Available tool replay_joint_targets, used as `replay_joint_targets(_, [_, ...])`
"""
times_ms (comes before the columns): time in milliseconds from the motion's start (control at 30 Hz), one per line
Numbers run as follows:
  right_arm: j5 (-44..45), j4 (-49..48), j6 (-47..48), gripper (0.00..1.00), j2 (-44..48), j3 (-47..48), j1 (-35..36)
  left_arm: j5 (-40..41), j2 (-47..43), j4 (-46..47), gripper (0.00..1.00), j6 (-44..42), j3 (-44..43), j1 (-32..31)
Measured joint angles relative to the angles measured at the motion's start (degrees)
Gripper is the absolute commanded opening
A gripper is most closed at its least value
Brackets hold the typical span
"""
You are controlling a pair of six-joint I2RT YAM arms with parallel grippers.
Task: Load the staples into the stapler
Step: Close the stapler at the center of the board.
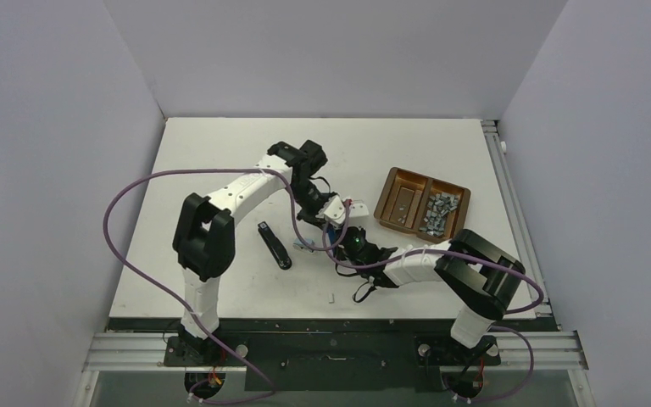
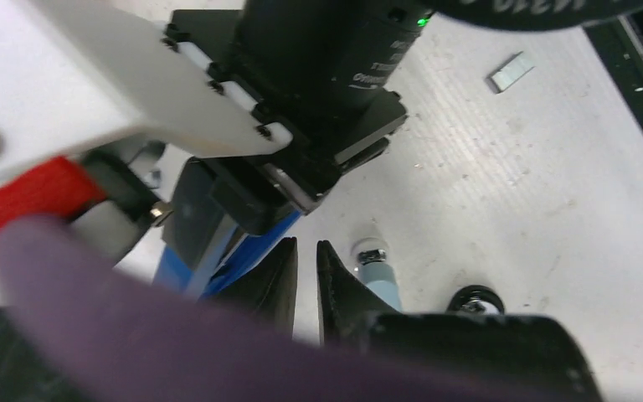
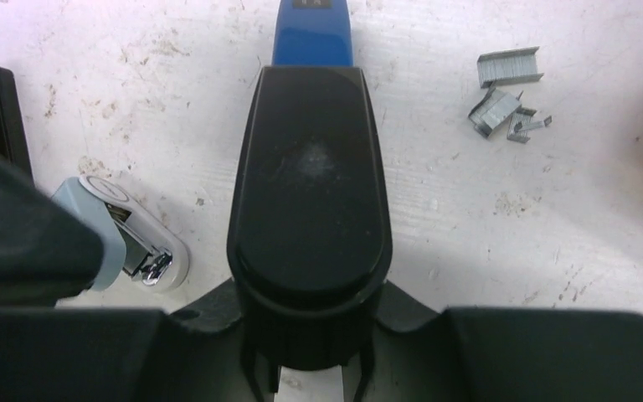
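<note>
The left end effector (image 2: pixel 306 251) is pinched closed just beside the stapler (image 3: pixel 310 167), with no strip visible between its fingers. The right end effector (image 3: pixel 308 322) grips that stapler by its black end. Loose staples (image 3: pixel 506 92) lie on the tabletop (image 3: pixel 469 234) nearby — more fill the right compartment of the tray (image 1: pixel 394 182). The risk: the closed fingers reach the stapler empty, or — crowded against the other wrist — bump it and twist the stapler in its grip.

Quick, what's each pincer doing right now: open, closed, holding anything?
Left pincer: closed, nothing visible between its tips.
Right pincer: closed on the blue-and-black stapler.
</note>
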State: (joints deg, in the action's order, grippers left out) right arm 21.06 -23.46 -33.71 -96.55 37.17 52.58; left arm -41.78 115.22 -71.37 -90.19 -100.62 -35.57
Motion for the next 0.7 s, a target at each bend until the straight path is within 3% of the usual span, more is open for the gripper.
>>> replay_joint_targets(167, [0.24,-0.26,0.02,0.10,-0.22,0.09,-0.04,-0.09,-1.60,0.59,0.12,5.14,2.25,-0.22])
replay_joint_targets(300, [0.17,-0.04,0.63,0.25,-0.20,0.24,-0.04,-1.38,-2.58,3.52,0.12,14.51,2.21,0.81])
replay_joint_targets(500, [-0.74,3.74,2.05,0.37,0.59,1.01,0.22,-4.35,-5.29,11.96,0.13,30.42,1.92,7.98])
replay_joint_targets(700, [-0.90,8.70,3.28,0.40,2.78,0.98,2.51,-4.87,-15.43,20.70,0.13,40.65,9.90,15.58])
